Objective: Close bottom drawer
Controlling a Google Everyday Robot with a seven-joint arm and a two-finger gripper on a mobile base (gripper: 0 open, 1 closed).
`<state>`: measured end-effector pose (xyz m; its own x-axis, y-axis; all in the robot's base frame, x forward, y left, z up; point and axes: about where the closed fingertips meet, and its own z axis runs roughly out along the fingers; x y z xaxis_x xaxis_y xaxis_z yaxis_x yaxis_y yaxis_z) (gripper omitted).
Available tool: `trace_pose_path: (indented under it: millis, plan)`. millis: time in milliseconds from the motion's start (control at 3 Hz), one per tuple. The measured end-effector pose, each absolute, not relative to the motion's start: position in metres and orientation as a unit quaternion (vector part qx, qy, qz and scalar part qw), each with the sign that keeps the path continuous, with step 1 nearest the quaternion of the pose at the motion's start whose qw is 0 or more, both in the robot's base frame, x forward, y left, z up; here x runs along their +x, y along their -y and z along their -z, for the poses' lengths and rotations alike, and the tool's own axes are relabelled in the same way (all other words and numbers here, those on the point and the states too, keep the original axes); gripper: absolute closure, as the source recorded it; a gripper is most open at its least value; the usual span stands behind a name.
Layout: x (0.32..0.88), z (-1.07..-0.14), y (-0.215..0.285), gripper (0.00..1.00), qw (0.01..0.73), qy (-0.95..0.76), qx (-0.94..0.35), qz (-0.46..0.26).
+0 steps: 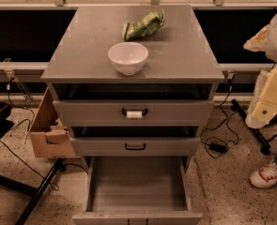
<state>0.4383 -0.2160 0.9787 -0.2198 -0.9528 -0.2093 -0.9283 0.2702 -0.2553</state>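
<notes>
The grey three-drawer cabinet (133, 41) stands in the middle of the camera view. Its bottom drawer (137, 184) is pulled far out toward me, showing a long, flat, empty grey tray. The drawer's front panel (137, 218) lies at the bottom edge of the view, and its handle is partly in view. My arm and gripper (269, 95) show as pale white and yellowish parts at the right edge. They are higher than the cabinet top, to the right of the cabinet and apart from it.
The top drawer (134, 113), with a white tag on its handle, and the middle drawer (135, 146) stand slightly out. A white bowl (128, 57) and a green bag (144, 26) sit on top. A cardboard box (49, 130) is on the left; cables (218, 146) and a person's shoe (267, 174) are on the right.
</notes>
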Motion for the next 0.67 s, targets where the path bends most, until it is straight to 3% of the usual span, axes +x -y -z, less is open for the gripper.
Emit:
trace_pose_path:
  millis: [667]
  plan:
    - [0.429, -0.953, 0.218, 0.00, 0.132, -0.785, -0.603, 0.051]
